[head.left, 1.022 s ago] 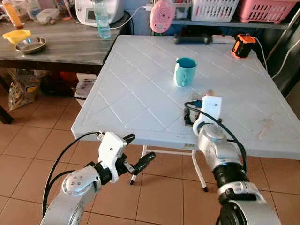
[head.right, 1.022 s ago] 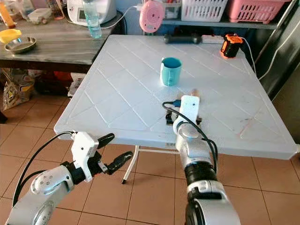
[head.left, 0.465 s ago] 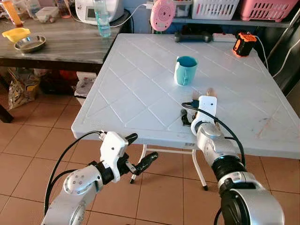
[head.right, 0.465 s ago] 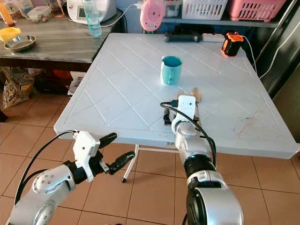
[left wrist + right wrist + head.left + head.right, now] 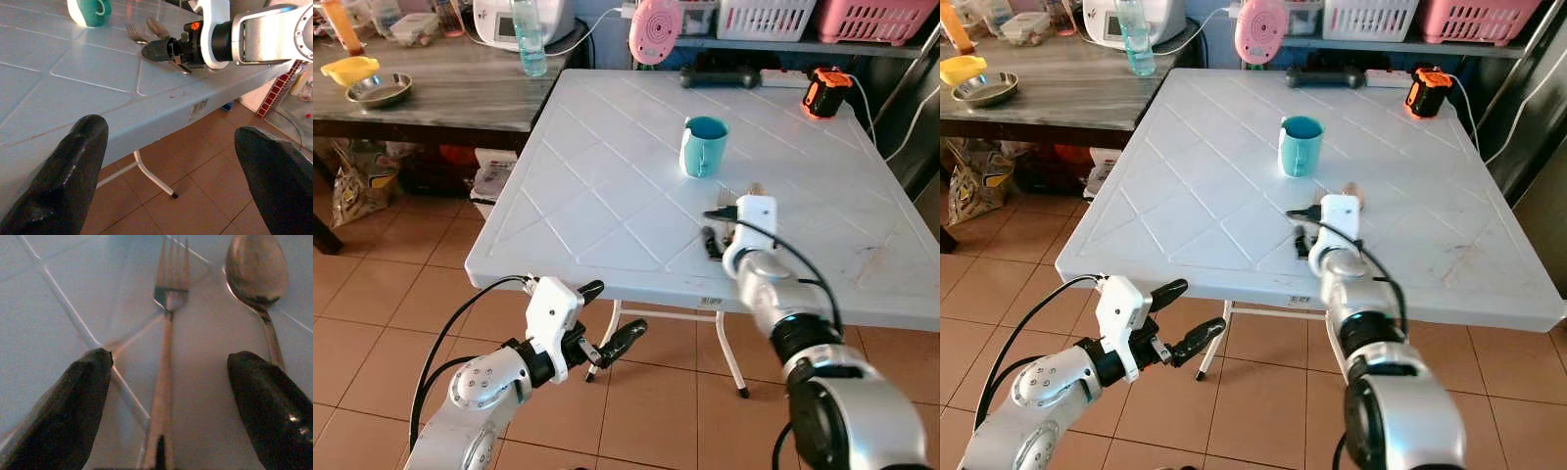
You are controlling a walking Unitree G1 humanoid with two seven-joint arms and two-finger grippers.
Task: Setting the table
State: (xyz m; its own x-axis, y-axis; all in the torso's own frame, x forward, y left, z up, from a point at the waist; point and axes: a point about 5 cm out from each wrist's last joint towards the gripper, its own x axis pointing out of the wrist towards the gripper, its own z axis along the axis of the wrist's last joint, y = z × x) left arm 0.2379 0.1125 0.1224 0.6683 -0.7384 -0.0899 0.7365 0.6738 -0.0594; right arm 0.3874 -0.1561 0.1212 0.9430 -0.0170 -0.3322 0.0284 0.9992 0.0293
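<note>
A teal mug [image 5: 704, 147] stands near the middle of the white plastic table [image 5: 587, 196]. Just in front of it a fork [image 5: 168, 333] and a spoon [image 5: 254, 269] lie side by side on the tabletop. My right gripper [image 5: 722, 233] rests low on the table, open, with the fork's handle running between its two fingers [image 5: 73, 401] and the spoon just outside one of them. My left gripper [image 5: 607, 315] hangs open just in front of the table's front edge, over the floor, holding nothing. From the left wrist the mug [image 5: 90, 10], fork [image 5: 134, 33] and right gripper [image 5: 164, 49] are all seen.
A wooden side table [image 5: 460, 93] at the left carries a steel bowl [image 5: 379, 90] and a water bottle [image 5: 531, 44]. A pink fan [image 5: 655, 29], a black bar [image 5: 720, 76] and an orange tape measure [image 5: 826, 93] line the white table's far edge. Tiled floor [image 5: 401, 284] lies below.
My right arm's elbow has swung a little to the right while its gripper stayed at the fork and spoon. The left gripper has barely moved.
</note>
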